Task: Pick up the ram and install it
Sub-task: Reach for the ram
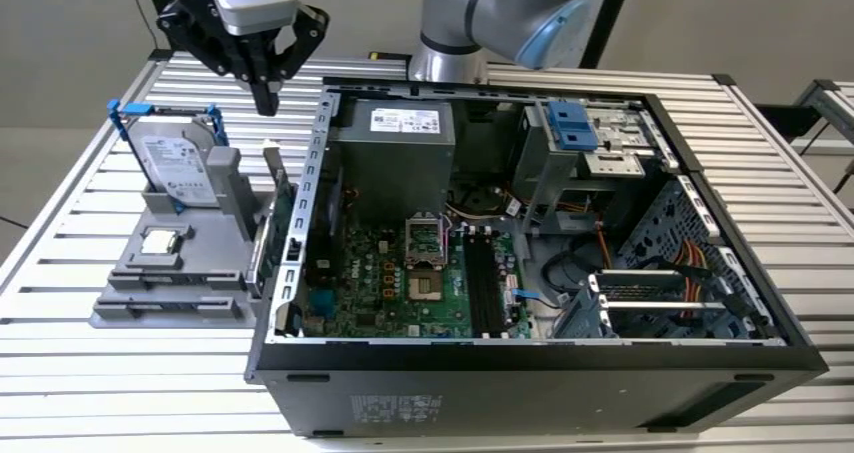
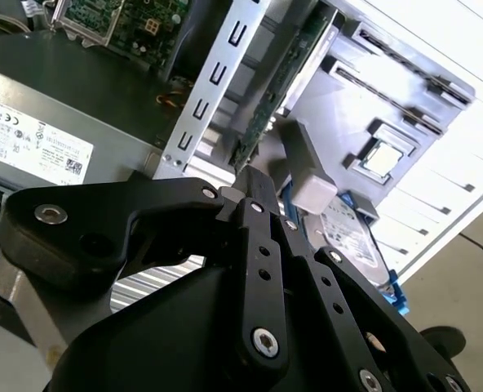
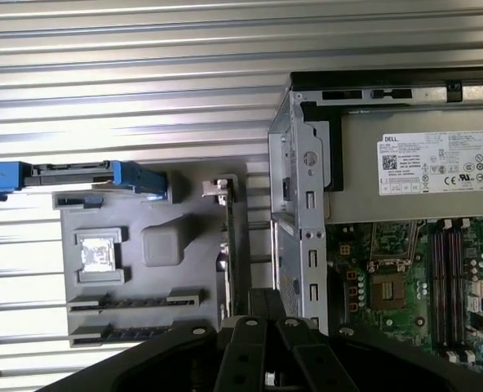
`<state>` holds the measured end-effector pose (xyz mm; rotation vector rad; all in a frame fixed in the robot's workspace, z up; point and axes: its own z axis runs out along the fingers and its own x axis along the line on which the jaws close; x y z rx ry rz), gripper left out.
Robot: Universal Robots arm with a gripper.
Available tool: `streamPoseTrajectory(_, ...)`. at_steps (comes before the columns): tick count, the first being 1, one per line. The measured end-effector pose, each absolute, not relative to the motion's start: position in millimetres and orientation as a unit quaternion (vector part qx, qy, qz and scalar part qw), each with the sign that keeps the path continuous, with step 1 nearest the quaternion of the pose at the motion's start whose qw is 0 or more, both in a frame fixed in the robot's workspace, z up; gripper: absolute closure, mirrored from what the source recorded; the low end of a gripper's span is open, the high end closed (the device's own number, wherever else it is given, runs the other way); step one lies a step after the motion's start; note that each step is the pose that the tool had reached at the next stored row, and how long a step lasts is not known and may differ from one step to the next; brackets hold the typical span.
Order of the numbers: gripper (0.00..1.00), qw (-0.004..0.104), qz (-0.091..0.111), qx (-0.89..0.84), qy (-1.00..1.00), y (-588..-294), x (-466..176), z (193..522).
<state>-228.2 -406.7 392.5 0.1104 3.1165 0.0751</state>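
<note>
Hovering over the grey fixture (image 1: 174, 295), the hand (image 1: 267, 100) has its fingers pressed together and grips nothing. An expansion card stands on edge in a slot of that fixture, just beside the outer wall of the open computer case (image 1: 534, 373), beneath the fingertips and apart from them. A hard drive (image 1: 174, 163) and a processor chip (image 1: 160, 241) occupy the same fixture. Fixture and case rest on the slatted surface (image 1: 120, 393).
</note>
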Motion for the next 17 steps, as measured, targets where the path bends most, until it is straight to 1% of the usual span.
streamPoseTrajectory(17,1.00,0.011,0.024,0.035,0.999,-406.9,-241.2,392.6)
